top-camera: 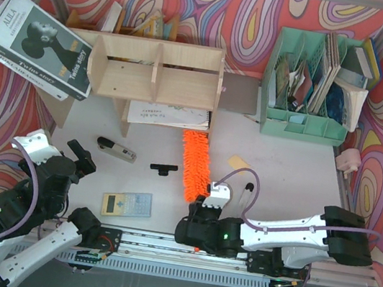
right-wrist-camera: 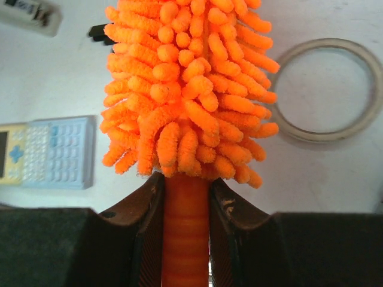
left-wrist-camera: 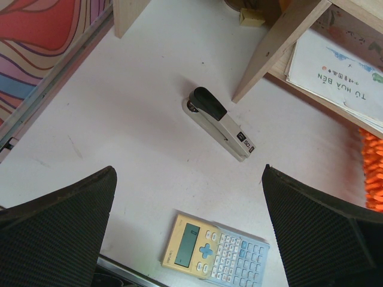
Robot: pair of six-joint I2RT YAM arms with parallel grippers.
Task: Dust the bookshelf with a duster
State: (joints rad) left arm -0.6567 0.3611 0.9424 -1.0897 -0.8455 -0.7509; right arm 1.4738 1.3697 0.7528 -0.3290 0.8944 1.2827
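White arms [top-camera: 283, 231], black joints [top-camera: 347, 244], lilac cables [top-camera: 258, 198], ribbed left tool [left-wrist-camera: 188, 169].

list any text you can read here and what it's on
"TÚ HÓA BÉN": white booklet
"ALLA", "Twins story", read with some doubt: black-and-white book
Stapler label and calculator keys: too small to read
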